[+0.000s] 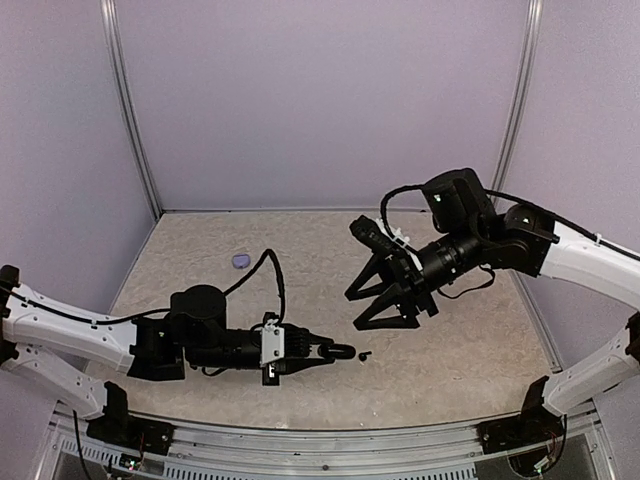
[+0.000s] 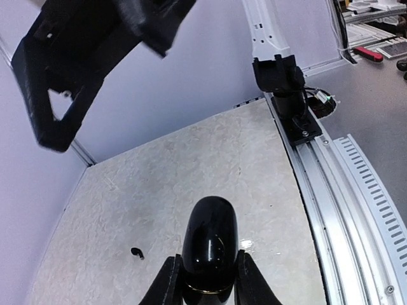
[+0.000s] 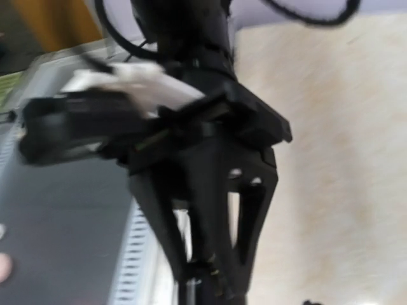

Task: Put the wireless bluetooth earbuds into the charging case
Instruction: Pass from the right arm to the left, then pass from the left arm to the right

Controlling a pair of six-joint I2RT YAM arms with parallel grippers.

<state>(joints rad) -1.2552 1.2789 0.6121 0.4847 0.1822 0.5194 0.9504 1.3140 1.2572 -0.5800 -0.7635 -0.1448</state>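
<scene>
L hand [image 2: 208, 265] clamping blk case [image 2: 210, 232], blk earbud [image 2: 137, 253] on table below

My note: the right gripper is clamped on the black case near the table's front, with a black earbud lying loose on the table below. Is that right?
No: the left gripper is clamped on the black case, as the left wrist view shows. The right gripper hangs open and empty above. The black earbud does lie loose on the table below the case.
</scene>
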